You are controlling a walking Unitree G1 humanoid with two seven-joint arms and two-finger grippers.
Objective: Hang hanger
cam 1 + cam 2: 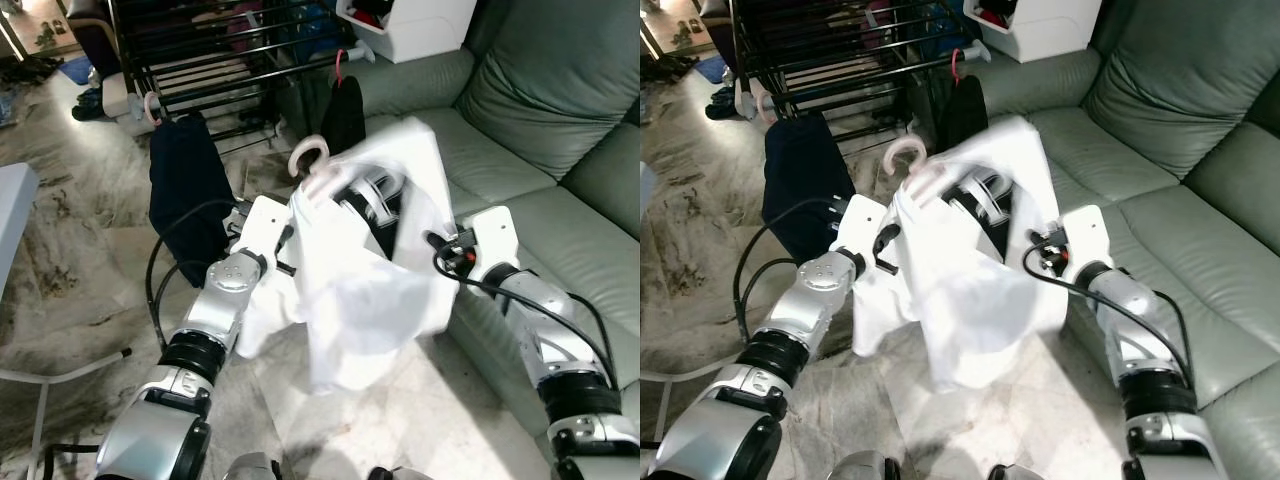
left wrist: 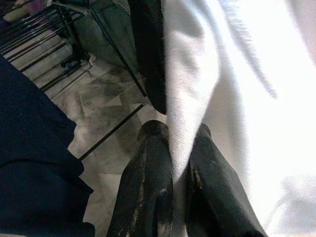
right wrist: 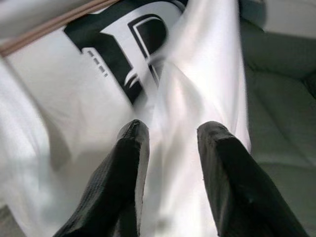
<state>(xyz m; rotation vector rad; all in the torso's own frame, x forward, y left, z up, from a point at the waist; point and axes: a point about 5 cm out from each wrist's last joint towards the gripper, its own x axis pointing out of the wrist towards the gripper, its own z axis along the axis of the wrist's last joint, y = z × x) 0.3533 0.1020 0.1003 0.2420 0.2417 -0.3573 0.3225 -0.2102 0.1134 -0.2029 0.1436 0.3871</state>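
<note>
A white T-shirt [image 1: 365, 290] with a black print hangs on a pale pink hanger, whose hook [image 1: 308, 155] sticks up above the collar. My left arm holds it up in front of me, short of the black drying rack [image 1: 200, 50]. My left gripper [image 2: 180, 131] is shut on the shirt's left edge, with white cloth pinched between its black fingers [image 2: 148, 168]. My right gripper [image 3: 170, 131] is at the shirt's right side, fingers apart, with a fold of white cloth running between them. In the eye views the shirt partly hides both sets of fingers.
On the rack hang a dark navy garment [image 1: 185, 190] on a pink-hooked hanger [image 1: 152, 105] and a black garment [image 1: 343, 115] on a red hanger. A grey-green sofa [image 1: 560, 150] is at the right, with a white box [image 1: 420, 25] behind it. Marble floor [image 1: 80, 260] lies below.
</note>
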